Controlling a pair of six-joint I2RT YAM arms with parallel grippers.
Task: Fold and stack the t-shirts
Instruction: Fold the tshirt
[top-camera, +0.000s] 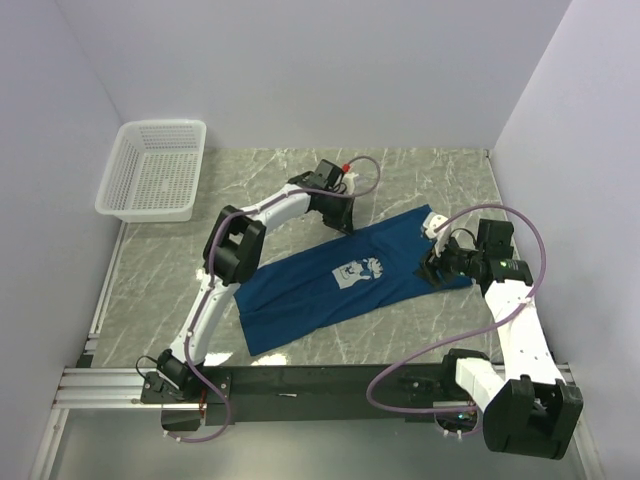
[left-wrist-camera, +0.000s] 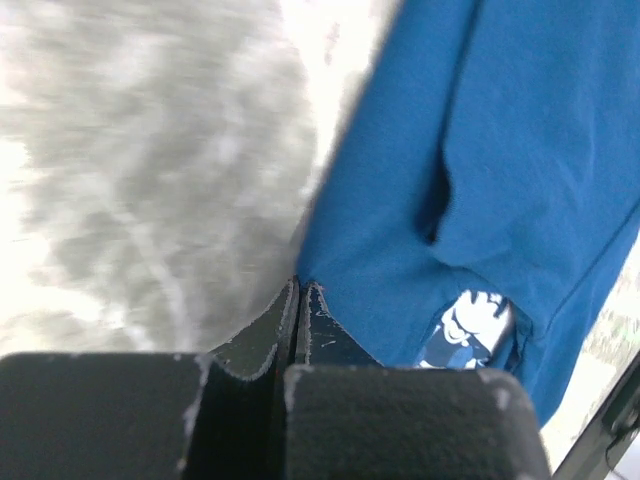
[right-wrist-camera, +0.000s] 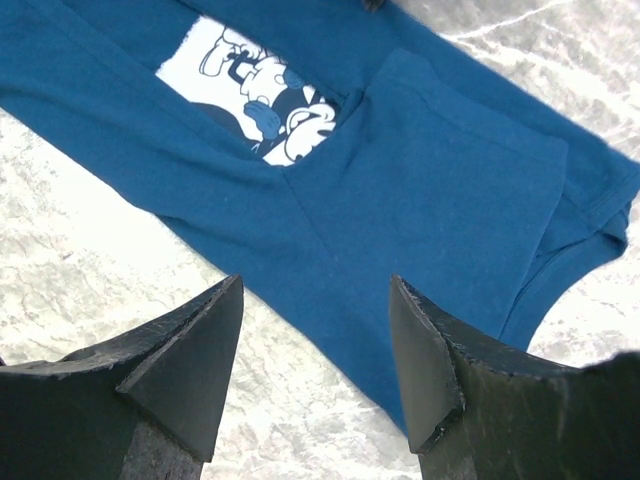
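Observation:
The dark blue t-shirt (top-camera: 310, 295) lies spread diagonally on the marble table, with its pale cartoon print (top-camera: 360, 270) facing up. My left gripper (top-camera: 343, 222) is at the shirt's far edge. In the left wrist view its jaws (left-wrist-camera: 298, 287) are shut, with the edge of the shirt (left-wrist-camera: 520, 150) meeting the tips, apparently pinched. My right gripper (top-camera: 430, 268) is at the shirt's right end. In the right wrist view it (right-wrist-camera: 315, 290) is open and empty, well above the shirt (right-wrist-camera: 450, 180); a sleeve is folded over next to the print (right-wrist-camera: 255, 85).
A white mesh basket (top-camera: 155, 170) stands at the far left corner of the table. Grey walls close in the table on three sides. A metal rail (top-camera: 110, 385) runs along the near edge.

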